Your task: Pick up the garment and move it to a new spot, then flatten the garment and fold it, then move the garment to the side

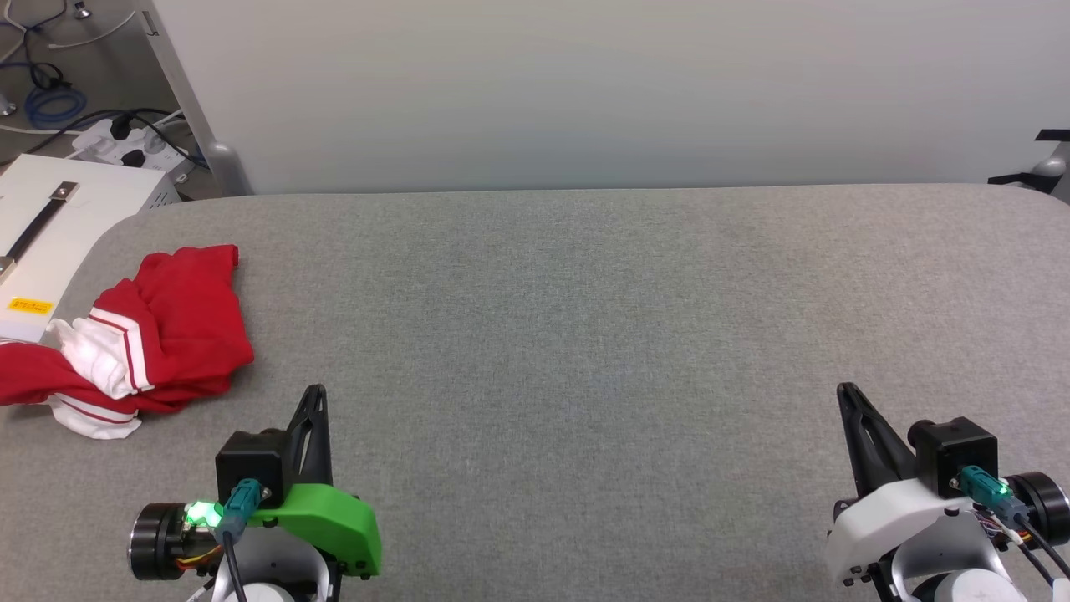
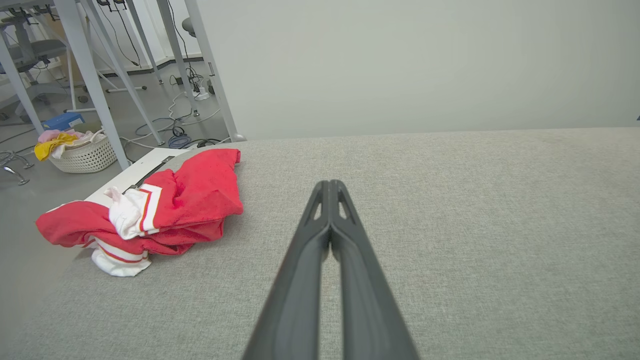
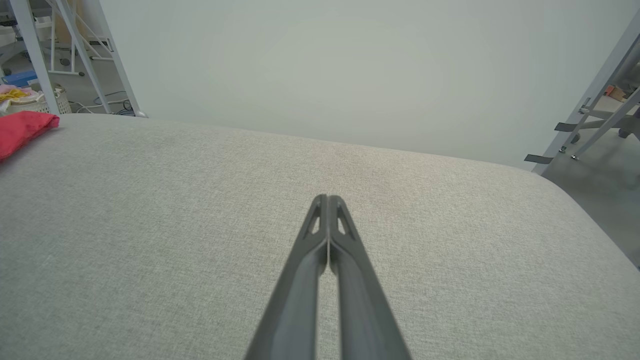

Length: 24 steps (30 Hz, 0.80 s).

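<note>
The garment (image 1: 167, 330), a red T-shirt with white sleeves and striped seams, lies crumpled at the left edge of the grey table (image 1: 585, 334), part of it hanging over the edge. In the left wrist view the garment (image 2: 185, 200) sits up and to the left of my fingers; the right wrist view catches a red corner of the garment (image 3: 22, 131) at far left. My left gripper (image 1: 316, 393) is shut and empty, low and to the right of the heap. My right gripper (image 1: 846, 390) is shut and empty near the front right. Left gripper (image 2: 330, 184) and right gripper (image 3: 327, 198) hover over bare cloth.
A white box (image 1: 50, 226) with a dark strap stands off the table's left edge, with cables and a power strip (image 1: 125, 146) on the floor behind it. A white basket of clothes (image 2: 82, 150) and metal frame legs stand further left. A pale wall (image 1: 585, 84) backs the table.
</note>
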### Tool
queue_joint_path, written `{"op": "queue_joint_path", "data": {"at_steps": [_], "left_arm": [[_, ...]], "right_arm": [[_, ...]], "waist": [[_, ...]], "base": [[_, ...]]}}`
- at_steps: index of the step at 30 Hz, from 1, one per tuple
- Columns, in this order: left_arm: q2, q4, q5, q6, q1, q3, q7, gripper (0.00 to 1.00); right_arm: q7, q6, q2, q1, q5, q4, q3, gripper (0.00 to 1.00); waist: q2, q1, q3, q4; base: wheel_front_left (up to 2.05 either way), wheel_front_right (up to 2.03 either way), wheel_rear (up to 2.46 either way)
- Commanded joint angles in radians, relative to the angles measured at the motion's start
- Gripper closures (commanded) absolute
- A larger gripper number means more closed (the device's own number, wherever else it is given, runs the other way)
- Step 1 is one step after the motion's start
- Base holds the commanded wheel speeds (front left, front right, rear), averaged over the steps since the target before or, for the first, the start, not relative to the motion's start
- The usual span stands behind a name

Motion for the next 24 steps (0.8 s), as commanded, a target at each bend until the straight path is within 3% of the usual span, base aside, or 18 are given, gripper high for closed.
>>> {"op": "queue_joint_path", "data": {"at_steps": [1,17,18,24], "left_arm": [[-0.004,-0.002,0.01,-0.004,-0.014,0.0,-0.001,1.0],[-0.004,-0.002,0.01,-0.004,-0.014,0.0,-0.001,1.0],[0.0,0.0,0.0,0.0,0.0,0.0,0.0,0.0],[0.0,-0.002,-0.003,0.005,0.0,-0.002,-0.006,0.0]], "right_arm": [[0.003,-0.001,0.001,-0.016,-0.01,0.002,-0.002,1.0],[0.003,-0.001,0.001,-0.016,-0.01,0.002,-0.002,1.0],[0.0,0.0,0.0,0.0,0.0,0.0,0.0,0.0],[-0.006,0.0,0.0,0.0,0.007,-0.002,-0.003,0.0]], "waist": [[0.0,0.0,0.0,0.0],[0.0,0.0,0.0,0.0],[0.0,0.0,0.0,0.0],[0.0,0.0,0.001,0.0]], "base": [[0.0,0.0,0.0],[0.0,0.0,0.0],[0.0,0.0,0.0],[0.0,0.0,0.0]]}}
